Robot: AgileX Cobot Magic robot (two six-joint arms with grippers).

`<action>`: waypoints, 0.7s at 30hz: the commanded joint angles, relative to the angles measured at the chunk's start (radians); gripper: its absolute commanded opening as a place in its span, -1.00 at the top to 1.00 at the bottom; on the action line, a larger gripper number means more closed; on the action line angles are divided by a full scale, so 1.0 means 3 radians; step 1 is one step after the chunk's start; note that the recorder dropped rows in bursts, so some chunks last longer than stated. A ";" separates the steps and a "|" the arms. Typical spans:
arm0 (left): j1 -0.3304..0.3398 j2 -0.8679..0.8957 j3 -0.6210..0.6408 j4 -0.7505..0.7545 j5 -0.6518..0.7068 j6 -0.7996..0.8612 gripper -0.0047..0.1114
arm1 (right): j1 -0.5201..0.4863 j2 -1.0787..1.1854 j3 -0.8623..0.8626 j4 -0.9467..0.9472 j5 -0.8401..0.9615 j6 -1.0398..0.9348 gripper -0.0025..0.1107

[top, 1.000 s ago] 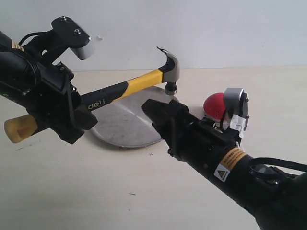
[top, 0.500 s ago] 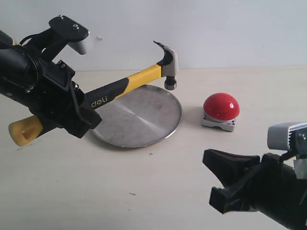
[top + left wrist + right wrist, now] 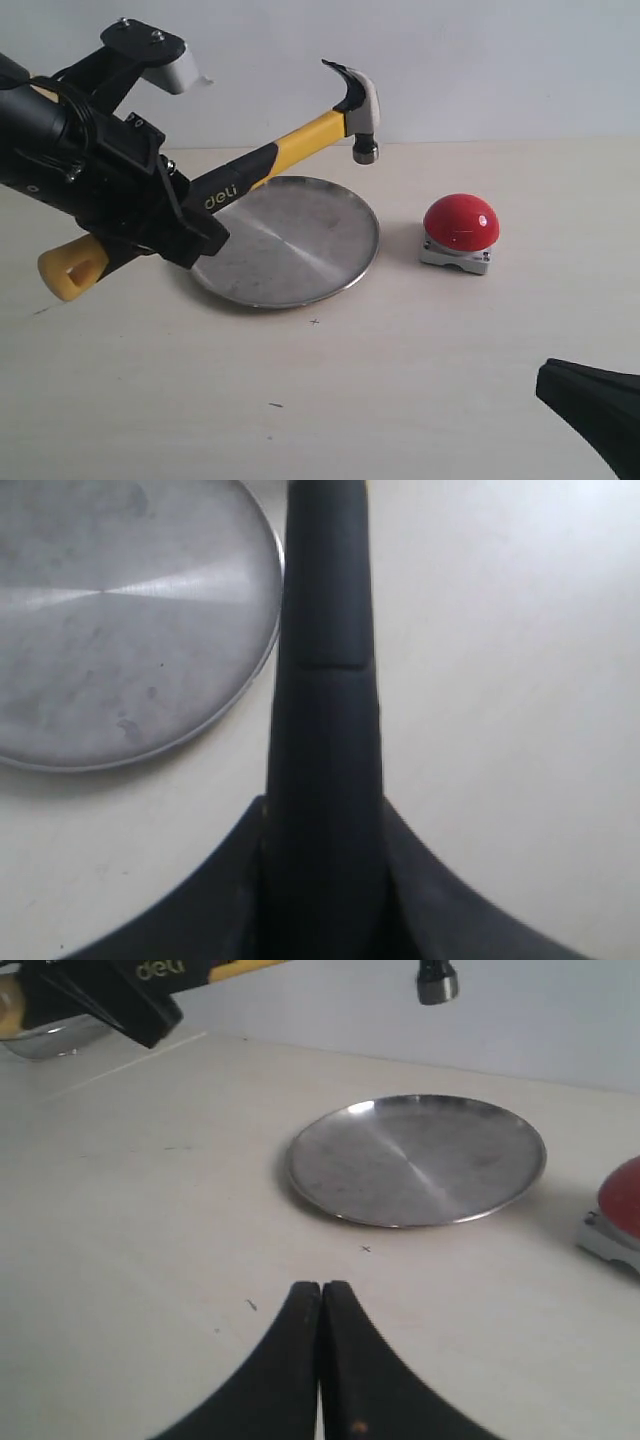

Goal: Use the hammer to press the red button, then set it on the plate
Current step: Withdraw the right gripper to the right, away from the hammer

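My left gripper (image 3: 185, 225) is shut on the hammer (image 3: 290, 155), gripping its black handle (image 3: 325, 730) near the yellow holed end. The hammer is held in the air, slanting up to the right, and its grey head (image 3: 360, 110) hangs above the far rim of the steel plate (image 3: 300, 250). The red button (image 3: 460, 222) sits on its grey base to the right of the plate, apart from the hammer head. My right gripper (image 3: 321, 1290) is shut and holds nothing, low at the front right corner (image 3: 590, 400). The plate (image 3: 420, 1160) and the button's edge (image 3: 620, 1200) lie ahead of it.
Everything rests on a pale tabletop (image 3: 330, 390) with a white wall behind. The plate holds nothing. Small dark specks mark the table in front of the plate.
My right arm has pulled back from in front of the button to the lower right corner. The left gripper has raised the hammer and shifted it slightly right.
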 commanded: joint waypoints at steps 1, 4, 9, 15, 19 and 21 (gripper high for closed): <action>-0.0023 -0.0071 -0.0061 -0.0166 -0.0296 0.0011 0.92 | 0.0004 -0.0487 0.0016 0.0009 0.0260 -0.0074 0.96; -0.0023 -0.0071 -0.0061 -0.0166 -0.0328 0.0011 0.92 | 0.0004 -0.0666 0.0016 0.0009 0.0409 -0.0028 0.96; -0.0023 -0.0071 -0.0061 -0.0209 -0.0342 0.0014 0.92 | 0.0004 -0.0725 0.0016 0.0001 0.0532 -0.0027 0.96; -0.0023 -0.0071 -0.0061 -0.0201 -0.0434 0.0042 0.92 | 0.0004 -0.0725 0.0016 0.0001 0.0532 0.0031 0.96; -0.0023 -0.0071 -0.0061 -0.0230 -0.0450 0.0042 0.92 | 0.0004 -0.0725 0.0016 0.0001 0.0532 0.0031 0.96; -0.0023 -0.0071 -0.0061 -0.0255 -0.0492 0.0042 0.92 | -0.0016 -0.0751 0.0016 0.0001 0.0539 0.0030 0.96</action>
